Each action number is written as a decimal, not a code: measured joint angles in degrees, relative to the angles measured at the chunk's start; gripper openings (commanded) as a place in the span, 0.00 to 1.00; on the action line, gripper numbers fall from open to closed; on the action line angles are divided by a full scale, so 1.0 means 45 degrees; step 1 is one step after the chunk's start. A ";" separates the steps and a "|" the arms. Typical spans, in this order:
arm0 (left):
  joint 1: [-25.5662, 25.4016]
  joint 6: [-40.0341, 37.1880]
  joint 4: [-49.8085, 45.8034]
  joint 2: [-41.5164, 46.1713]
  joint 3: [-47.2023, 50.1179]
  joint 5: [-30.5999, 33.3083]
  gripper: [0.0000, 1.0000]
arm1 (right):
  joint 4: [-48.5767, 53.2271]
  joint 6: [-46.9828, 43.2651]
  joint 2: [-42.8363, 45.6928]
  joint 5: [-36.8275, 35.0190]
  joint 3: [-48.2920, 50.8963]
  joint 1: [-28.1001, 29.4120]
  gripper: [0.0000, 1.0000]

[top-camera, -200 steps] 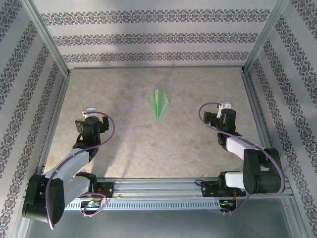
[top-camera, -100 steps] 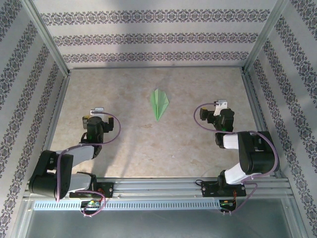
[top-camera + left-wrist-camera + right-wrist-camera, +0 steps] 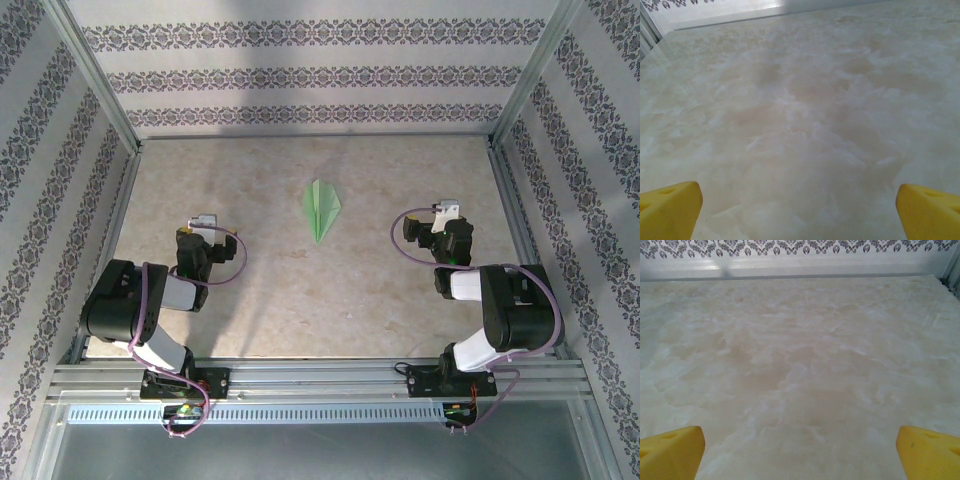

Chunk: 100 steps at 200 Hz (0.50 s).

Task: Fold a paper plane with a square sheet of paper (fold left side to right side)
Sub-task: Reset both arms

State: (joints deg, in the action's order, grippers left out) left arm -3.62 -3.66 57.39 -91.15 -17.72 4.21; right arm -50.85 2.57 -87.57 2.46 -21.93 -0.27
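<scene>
Place: a robot test booth in a lab, nothing lived-in about it.
Walls: three panels (image 3: 300,75) papered in grey damask stripes, set between bare aluminium posts (image 3: 95,75).
Work surface: a marble-look tabletop (image 3: 270,290), beige and cream.
Near edge: aluminium rails (image 3: 320,378) carrying the left arm's base (image 3: 185,380) and the right arm's base (image 3: 435,378), with a slotted cable duct (image 3: 320,411) below.
Wiring: purple cables (image 3: 241,255) looping loose along the arms.
</scene>
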 measured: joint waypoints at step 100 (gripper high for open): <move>0.0641 0.0699 -0.0355 -0.0019 -0.0797 -0.0219 1.00 | -0.0005 0.0000 0.0000 0.0005 0.0000 0.0000 0.98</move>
State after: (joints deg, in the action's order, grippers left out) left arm -0.73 -0.51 55.79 -91.24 -21.30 3.22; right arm -50.87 2.57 -87.57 2.48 -21.93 -0.27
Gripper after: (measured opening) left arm 0.994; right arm 0.980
